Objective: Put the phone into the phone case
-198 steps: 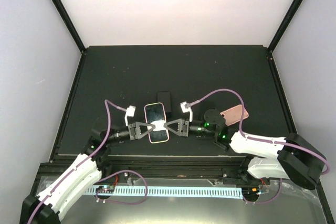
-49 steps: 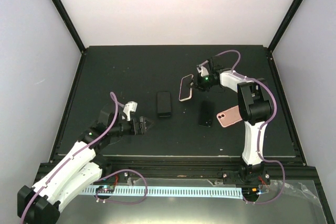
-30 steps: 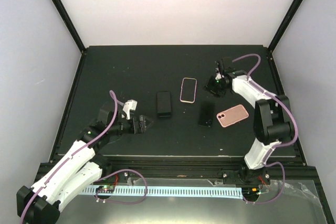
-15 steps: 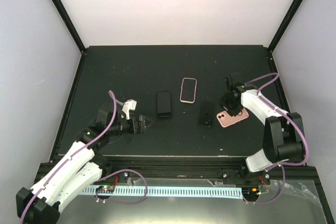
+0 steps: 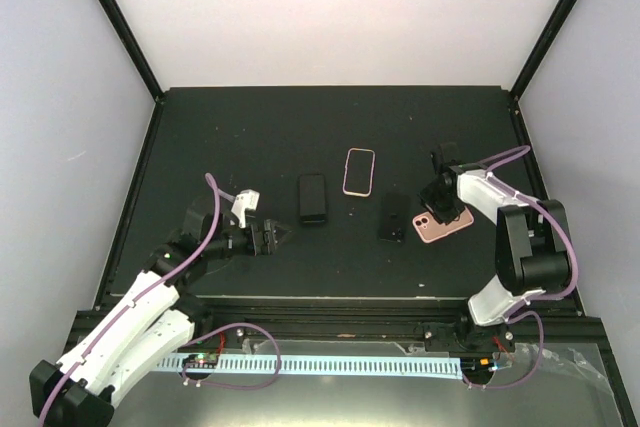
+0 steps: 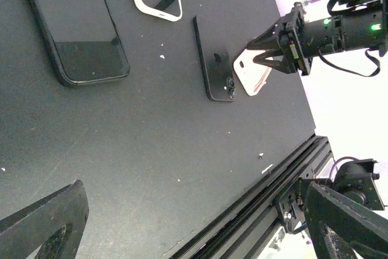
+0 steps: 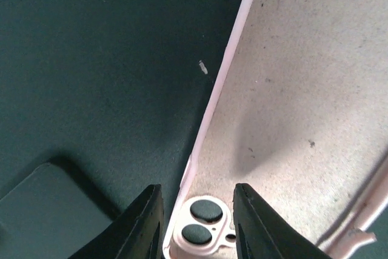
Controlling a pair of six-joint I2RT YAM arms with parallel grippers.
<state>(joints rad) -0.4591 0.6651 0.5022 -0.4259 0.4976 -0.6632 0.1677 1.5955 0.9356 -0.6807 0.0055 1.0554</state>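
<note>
On bench [image 5: 250,137] right side, rt fingers [image 7: 142,225] straddle pink case [image 5: 455,224] at its camera corner; can't tell if pinching. Lt fingers [image 6: 42,222] spread wide. Black phone [image 5: 392,217] lies just beside case, not yet inserted.

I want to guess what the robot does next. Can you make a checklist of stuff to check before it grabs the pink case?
1. Right gripper is at the pink case, over its camera corner: ok.
2. Jaws apart, one finger on each side of the case's long edge: ok.
3. Case gripped: not ok, the jaws have not closed on it.
4. Room beside the pink case: ok, the smaller black phone lies close but apart.
5. Light-rimmed case lies flat with nothing on it: ok.
6. Left gripper is open and out of the way, near the larger black phone without touching it: ok.
</note>
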